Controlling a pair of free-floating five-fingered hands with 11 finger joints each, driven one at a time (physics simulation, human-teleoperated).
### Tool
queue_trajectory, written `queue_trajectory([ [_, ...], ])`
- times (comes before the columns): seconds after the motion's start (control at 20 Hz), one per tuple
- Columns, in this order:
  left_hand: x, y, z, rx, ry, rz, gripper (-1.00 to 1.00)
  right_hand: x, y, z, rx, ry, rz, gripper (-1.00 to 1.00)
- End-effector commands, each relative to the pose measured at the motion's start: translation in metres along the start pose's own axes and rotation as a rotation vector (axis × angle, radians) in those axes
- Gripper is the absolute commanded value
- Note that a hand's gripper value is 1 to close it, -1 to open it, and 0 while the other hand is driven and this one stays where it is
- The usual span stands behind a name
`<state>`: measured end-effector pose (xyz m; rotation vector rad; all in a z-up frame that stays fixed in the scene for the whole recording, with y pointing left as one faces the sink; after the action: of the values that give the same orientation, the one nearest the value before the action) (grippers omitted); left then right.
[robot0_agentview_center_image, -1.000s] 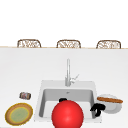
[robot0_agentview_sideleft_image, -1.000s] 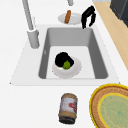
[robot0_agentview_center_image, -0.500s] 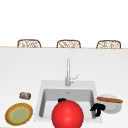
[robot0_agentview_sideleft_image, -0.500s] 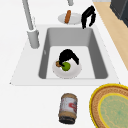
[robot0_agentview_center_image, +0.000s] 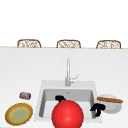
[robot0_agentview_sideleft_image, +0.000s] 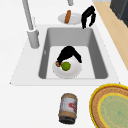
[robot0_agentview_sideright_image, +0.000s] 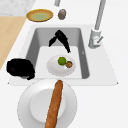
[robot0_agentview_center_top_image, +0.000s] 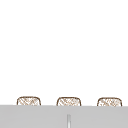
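Right now the left hand (robot0_agentview_sideleft_image: 68, 53) is down inside the sink (robot0_agentview_sideleft_image: 97, 62), over a white plate (robot0_agentview_sideleft_image: 72, 72) on the basin floor. Its fingers reach down toward the plate's rim next to a green lime (robot0_agentview_sideleft_image: 66, 66) and a small brown bit (robot0_agentview_sideleft_image: 58, 64); fingertips are above the brown bit, clear of it. In right side view the same hand (robot0_agentview_sideright_image: 60, 38) hangs w/ fingers spread, fairly straight, just behind the plate (robot0_agentview_sideright_image: 56, 70), lime (robot0_agentview_sideright_image: 61, 60) and brown bit (robot0_agentview_sideright_image: 69, 64) side by side on it.

Right hand (robot0_agentview_center_image: 98, 109) hovers at the sink's right edge, fingers curled downward, holding nothing; in left side view it (robot0_agentview_sideleft_image: 88, 16) sits just beside a white dish (robot0_agentview_sideleft_image: 61, 18) w/ a baguette (robot0_agentview_sideleft_image: 67, 16) on it. Right side view: baguette (robot0_agentview_sideright_image: 53, 105) lies lengthwise across the dish (robot0_agentview_sideright_image: 27, 105), hand (robot0_agentview_sideright_image: 20, 68) near its far-left rim.

Front view: a big red ball (robot0_agentview_center_image: 67, 115) covers the sink's front middle, tap (robot0_agentview_center_image: 67, 72) behind it. On the worktop (robot0_agentview_center_image: 17, 75) left of the sink: a jar (robot0_agentview_sideleft_image: 67, 108) on its side, and a yellow-green woven plate (robot0_agentview_sideleft_image: 112, 106) near it. Three wicker chair backs (robot0_agentview_center_image: 68, 44) stand beyond the worktop.
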<state>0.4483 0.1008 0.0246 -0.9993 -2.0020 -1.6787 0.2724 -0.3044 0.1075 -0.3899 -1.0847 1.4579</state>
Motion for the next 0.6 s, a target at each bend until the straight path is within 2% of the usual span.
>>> queue_trajectory([
  [0.0, 0.008, 0.005, 0.011, 0.048, 0.061, -0.007, -1.00, 0.000, 0.000, 0.000, 0.000, 0.000, 0.000, 0.00],
  [0.15, 0.014, 0.009, 0.019, 0.037, 0.062, -0.004, -1.00, 0.000, 0.000, 0.000, 0.000, 0.000, 0.000, 0.00],
  [0.25, 0.022, 0.015, 0.026, 0.037, 0.053, 0.018, -1.00, 0.000, 0.000, 0.000, 0.000, 0.000, 0.000, 0.00],
  [0.4, 0.031, 0.021, 0.035, 0.028, 0.061, 0.044, -1.00, 0.000, 0.000, 0.000, 0.000, 0.000, 0.000, 0.00],
  [0.55, 0.043, 0.027, 0.044, 0.022, 0.049, 0.038, -1.00, 0.000, 0.000, 0.000, 0.000, 0.000, 0.000, 0.00],
])
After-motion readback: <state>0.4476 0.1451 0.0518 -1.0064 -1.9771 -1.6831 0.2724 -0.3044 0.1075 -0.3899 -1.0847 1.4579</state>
